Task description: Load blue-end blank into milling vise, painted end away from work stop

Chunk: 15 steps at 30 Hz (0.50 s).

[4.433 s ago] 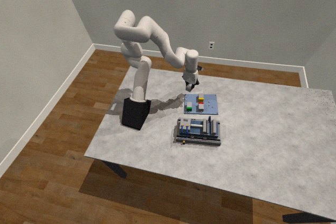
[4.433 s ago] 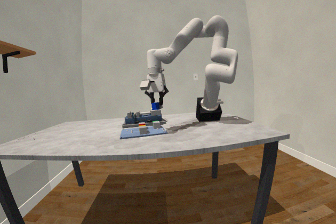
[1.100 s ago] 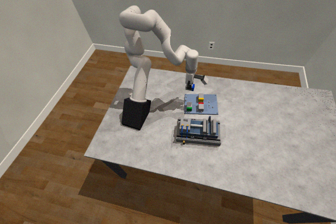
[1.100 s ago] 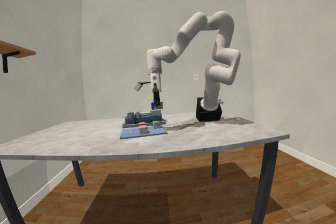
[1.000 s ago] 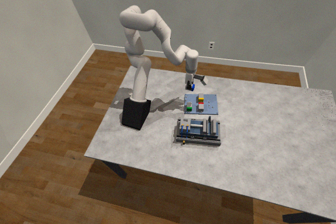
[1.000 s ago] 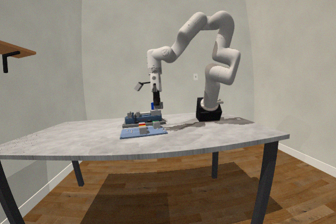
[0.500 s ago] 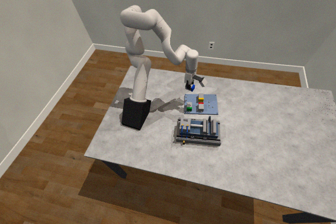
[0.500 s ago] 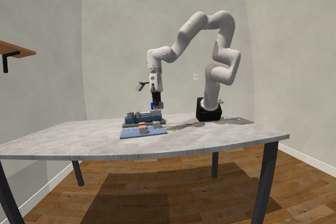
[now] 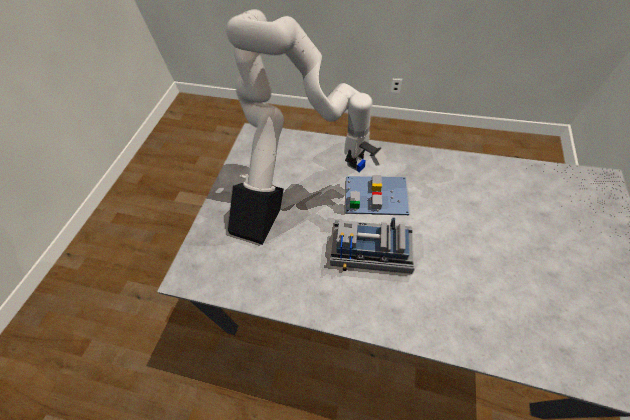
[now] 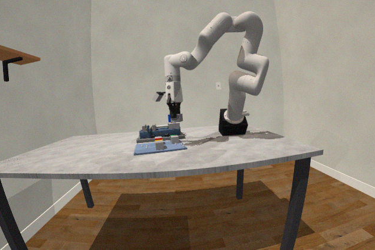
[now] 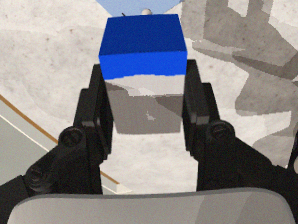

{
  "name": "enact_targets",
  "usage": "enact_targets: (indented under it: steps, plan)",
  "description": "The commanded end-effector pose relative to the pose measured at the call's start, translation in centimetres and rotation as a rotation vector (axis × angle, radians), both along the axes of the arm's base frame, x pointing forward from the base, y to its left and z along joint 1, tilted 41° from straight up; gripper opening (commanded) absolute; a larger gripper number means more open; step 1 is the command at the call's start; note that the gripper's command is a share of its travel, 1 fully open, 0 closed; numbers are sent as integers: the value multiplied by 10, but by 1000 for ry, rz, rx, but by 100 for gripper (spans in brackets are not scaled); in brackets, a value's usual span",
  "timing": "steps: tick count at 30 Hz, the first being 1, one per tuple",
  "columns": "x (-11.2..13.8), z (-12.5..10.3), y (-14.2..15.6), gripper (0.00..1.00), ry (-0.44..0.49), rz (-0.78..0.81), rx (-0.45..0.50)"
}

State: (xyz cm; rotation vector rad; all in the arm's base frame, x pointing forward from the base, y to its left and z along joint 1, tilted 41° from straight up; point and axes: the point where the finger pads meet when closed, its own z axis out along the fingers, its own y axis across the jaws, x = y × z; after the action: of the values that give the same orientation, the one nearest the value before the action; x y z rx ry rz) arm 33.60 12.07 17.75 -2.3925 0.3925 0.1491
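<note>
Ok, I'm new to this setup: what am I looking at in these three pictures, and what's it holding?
A single white robot arm stands on a black base bolted to a grey table. One picture looks down from above, one looks across the table from the side, and one looks out from the wrist past the hand. On the table lie a light-blue plate carrying three blocks, with yellow, red and green ends, and beside it a vise. The hand is closed on the blue-ended block, held in the air beyond the plate's far edge from the vise.
</note>
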Motion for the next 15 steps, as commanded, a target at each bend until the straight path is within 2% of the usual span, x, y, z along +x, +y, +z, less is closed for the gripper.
enact_targets:
  steps: [1, 4, 11, 15]
  plan:
    - [1, 1, -1, 0, 68, -84, 0]
    - [1, 1, -1, 0, 114, -135, 0]
    - [1, 1, -1, 0, 114, -135, 0]
    - [1, 1, -1, 0, 169, -198, 1]
